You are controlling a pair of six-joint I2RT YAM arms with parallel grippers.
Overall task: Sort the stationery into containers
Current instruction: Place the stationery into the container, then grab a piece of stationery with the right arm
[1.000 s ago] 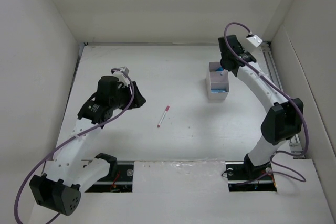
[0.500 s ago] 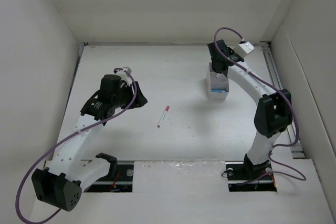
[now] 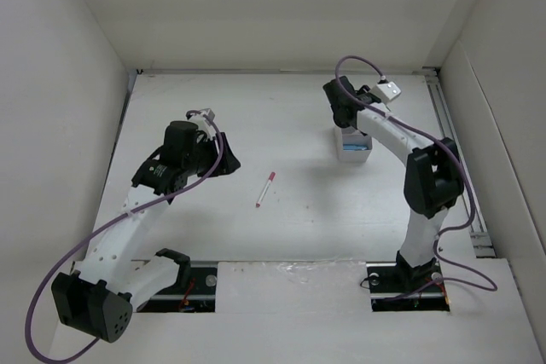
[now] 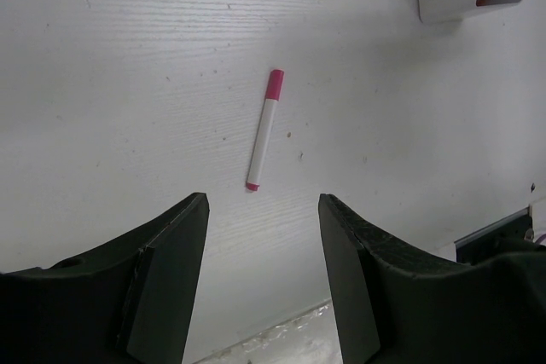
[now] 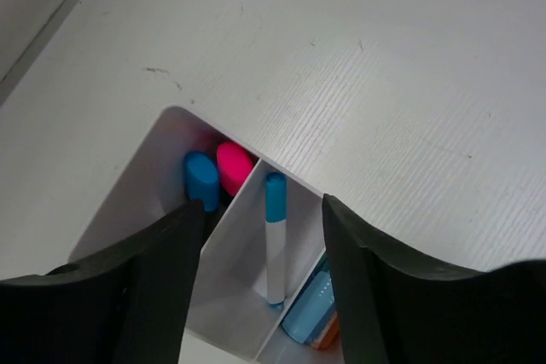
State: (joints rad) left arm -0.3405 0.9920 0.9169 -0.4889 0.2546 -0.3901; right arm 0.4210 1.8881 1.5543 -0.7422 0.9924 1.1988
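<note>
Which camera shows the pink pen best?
The left wrist view: the pen lies whole and big, its pink cap clear. In the top view it looks tiny, mid-table. The right wrist view misses it.

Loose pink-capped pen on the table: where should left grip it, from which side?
Likely best at the white mid-barrel of the pen, straight from above, jaws across its length. It lies flat and alone on the table, both long sides free, and the open left gripper hangs off to the left of it.
</note>
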